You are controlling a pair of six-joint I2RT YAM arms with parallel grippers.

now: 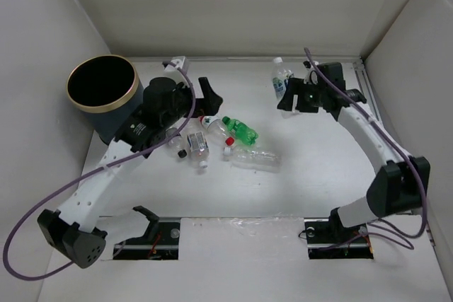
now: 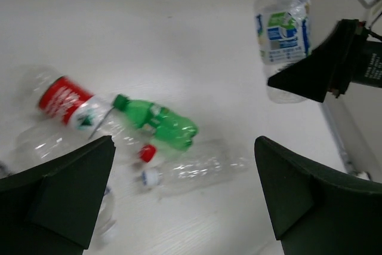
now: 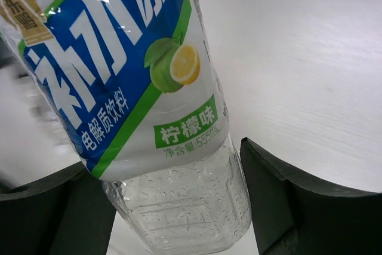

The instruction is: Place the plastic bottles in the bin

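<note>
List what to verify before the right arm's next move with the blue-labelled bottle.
1. Blue-labelled bottle sits inside the right claw: ok.
2. Firm clamp on it: cannot tell; one finger may be just short of the bottle.
3. Left claw open and empty: ok.
4. Bin upright, mouth unobstructed: ok.
5. Straight route to the bin free: not ok; the left arm lies between.
6. Other bottles out of the way: ok; the green bottle and the rest lie apart from it, near the left claw.
</note>
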